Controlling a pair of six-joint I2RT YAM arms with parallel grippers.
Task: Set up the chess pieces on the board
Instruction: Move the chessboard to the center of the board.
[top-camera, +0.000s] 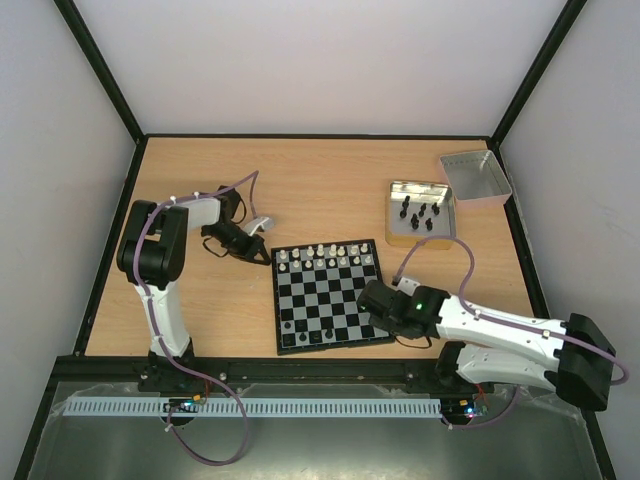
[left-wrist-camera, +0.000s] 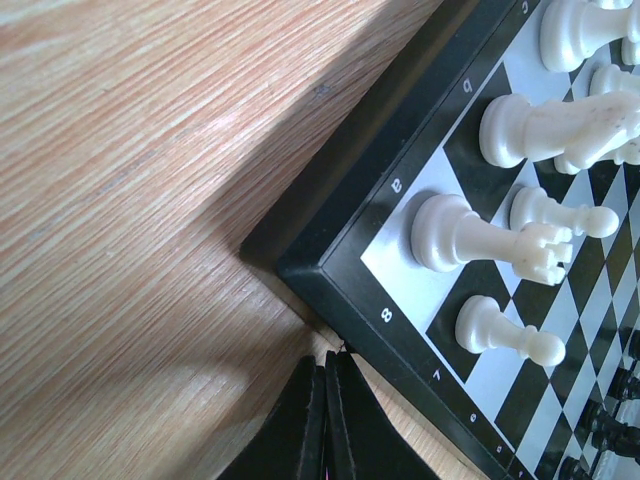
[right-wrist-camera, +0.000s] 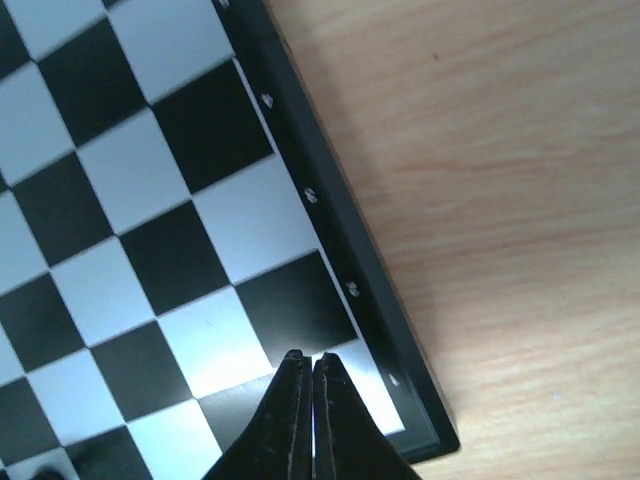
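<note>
The board (top-camera: 283, 300) lies mid-table. White chess pieces (top-camera: 325, 257) fill its two far rows. A few black pieces (top-camera: 303, 337) stand on its near left squares, and several more black pieces (top-camera: 420, 212) sit in the gold-rimmed tin. My left gripper (top-camera: 262, 248) is shut and empty on the wood, just off the board's far left corner (left-wrist-camera: 330, 270). In the left wrist view its tips (left-wrist-camera: 328, 365) are near a white rook (left-wrist-camera: 480, 240) and a pawn (left-wrist-camera: 505, 335). My right gripper (top-camera: 368, 300) is shut and empty. It hangs low over bare squares by the board's right border (right-wrist-camera: 330, 220), with its tips (right-wrist-camera: 308, 362) close together.
The gold-rimmed tin (top-camera: 392, 215) stands at the back right of the board. A grey square tray (top-camera: 475, 175) lies behind it near the right wall. Walls close in the table on three sides. Bare wood lies left of the board.
</note>
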